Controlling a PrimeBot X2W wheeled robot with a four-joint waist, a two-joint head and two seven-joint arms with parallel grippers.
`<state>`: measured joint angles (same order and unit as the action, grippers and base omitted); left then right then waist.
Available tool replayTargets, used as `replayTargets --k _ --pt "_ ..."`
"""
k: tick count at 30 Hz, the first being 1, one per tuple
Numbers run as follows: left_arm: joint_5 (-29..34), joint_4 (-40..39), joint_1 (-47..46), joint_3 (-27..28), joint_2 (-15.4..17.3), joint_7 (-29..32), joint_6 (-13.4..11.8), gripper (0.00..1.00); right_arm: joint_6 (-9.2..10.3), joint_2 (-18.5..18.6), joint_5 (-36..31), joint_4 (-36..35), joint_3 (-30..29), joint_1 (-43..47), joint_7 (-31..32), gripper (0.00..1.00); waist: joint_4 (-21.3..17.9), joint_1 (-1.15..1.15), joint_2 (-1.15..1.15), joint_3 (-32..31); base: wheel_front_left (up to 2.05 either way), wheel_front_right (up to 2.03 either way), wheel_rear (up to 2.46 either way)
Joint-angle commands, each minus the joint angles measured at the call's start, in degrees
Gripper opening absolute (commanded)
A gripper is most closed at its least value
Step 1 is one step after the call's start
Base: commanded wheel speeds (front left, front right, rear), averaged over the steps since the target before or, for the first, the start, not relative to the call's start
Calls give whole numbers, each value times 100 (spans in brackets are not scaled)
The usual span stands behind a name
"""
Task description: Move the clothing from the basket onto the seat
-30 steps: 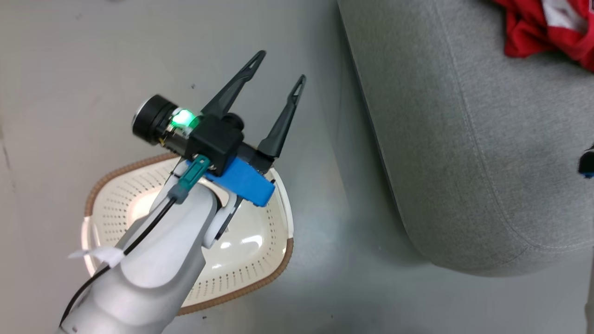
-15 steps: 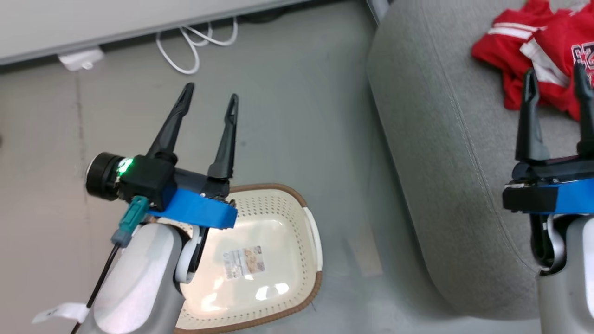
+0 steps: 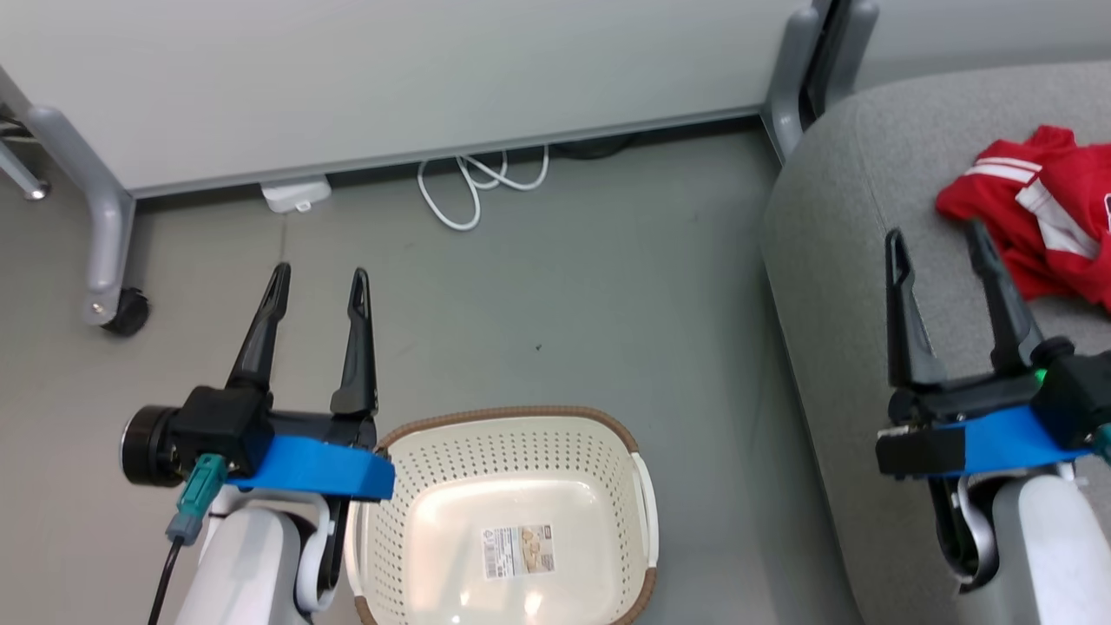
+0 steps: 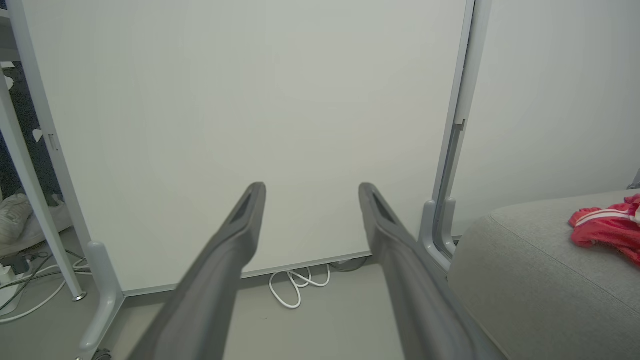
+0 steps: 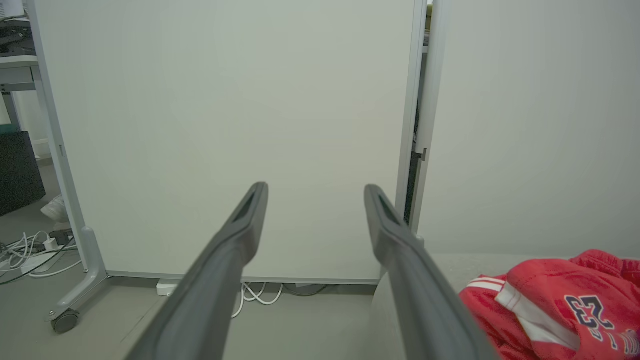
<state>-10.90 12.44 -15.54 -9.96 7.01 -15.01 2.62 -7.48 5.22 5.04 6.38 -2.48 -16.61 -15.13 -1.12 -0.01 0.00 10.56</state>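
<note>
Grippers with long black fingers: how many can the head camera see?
2. The left gripper is over the floor beside the basket; the right gripper is over the seat near the red clothing. Both are open.

Left gripper (image 4: 311,189): both dark fingers rise from the bottom edge, spread apart, nothing between them. Ahead stands a pale partition panel (image 4: 250,100), upright in a grey frame, with a grey post (image 4: 457,125) on its right side. A looped white cable (image 4: 295,287) lies on the grey floor (image 4: 325,325) at the panel's foot. At right, the grey seat (image 4: 525,270) carries the red clothing (image 4: 605,230), white stripes visible, resting on top near the frame edge. A pale shoe (image 4: 15,225) lies at far left.
</note>
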Motion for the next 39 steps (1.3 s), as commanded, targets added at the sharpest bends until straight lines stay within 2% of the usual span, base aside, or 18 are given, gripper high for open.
replayTargets --k 1,16,39 --pt "57 8 113 69 -24 -25 31 100 -3 -36 -7 15 3 158 -1 100 93 1 0 -147 0 0 0" --pt "266 82 826 667 -291 -25 237 100 -3 -210 13 191 -125 914 -1 100 353 1 0 -603 0 0 0" --pt "316 226 1087 798 -411 -25 348 100 -3 -238 229 352 -111 1247 -1 100 462 1 0 -797 0 0 0"
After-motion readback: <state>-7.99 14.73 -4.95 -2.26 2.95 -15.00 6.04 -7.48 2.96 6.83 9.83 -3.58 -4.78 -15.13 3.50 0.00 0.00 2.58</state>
